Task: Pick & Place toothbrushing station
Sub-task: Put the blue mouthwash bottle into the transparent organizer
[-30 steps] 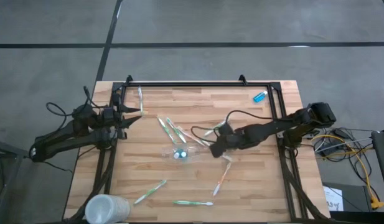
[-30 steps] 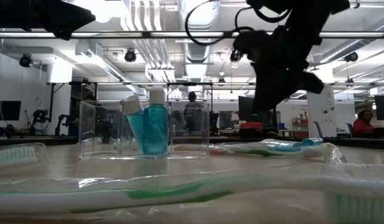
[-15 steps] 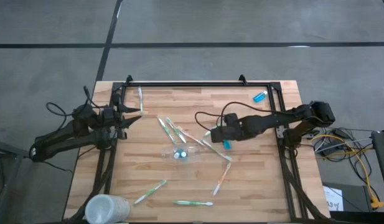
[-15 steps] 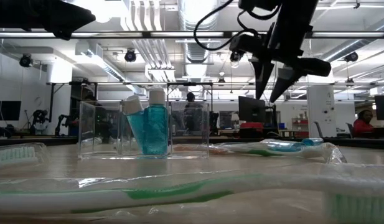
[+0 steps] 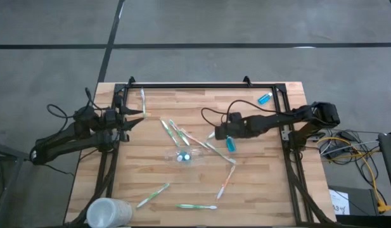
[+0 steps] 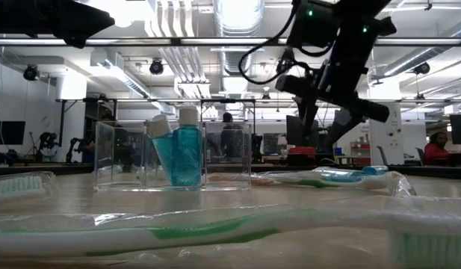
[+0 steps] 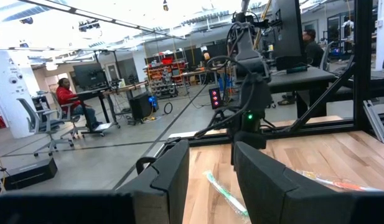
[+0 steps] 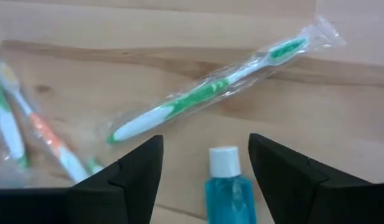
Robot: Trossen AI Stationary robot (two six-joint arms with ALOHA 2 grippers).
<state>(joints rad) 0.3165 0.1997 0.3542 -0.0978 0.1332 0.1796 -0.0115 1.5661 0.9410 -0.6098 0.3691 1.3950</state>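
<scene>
The see-through holder (image 5: 185, 156) (image 6: 174, 157) stands mid-table with two blue tubes upright in it. A blue tube with a white cap (image 5: 230, 143) (image 8: 228, 183) lies flat on the wood to the holder's right. My right gripper (image 5: 222, 133) (image 6: 316, 134) (image 8: 205, 142) hangs open just above it, slanting down, with a finger on either side of the cap end and clear of it. A wrapped green toothbrush (image 8: 207, 94) lies just beyond. My left gripper (image 5: 135, 117) (image 7: 210, 180) waits open at the table's left edge.
Wrapped toothbrushes lie scattered: a bunch (image 5: 176, 133) left of my right gripper, others near the front (image 5: 151, 195) (image 5: 196, 206) (image 5: 225, 180). Another blue tube (image 5: 264, 98) lies at the far right. A frosted cup (image 5: 108, 212) sits at the near left corner.
My right gripper has swung from beside the holder toward the table's far edge, rolling as it went, and has opened wider. The arm no longer covers the lying blue tube.
</scene>
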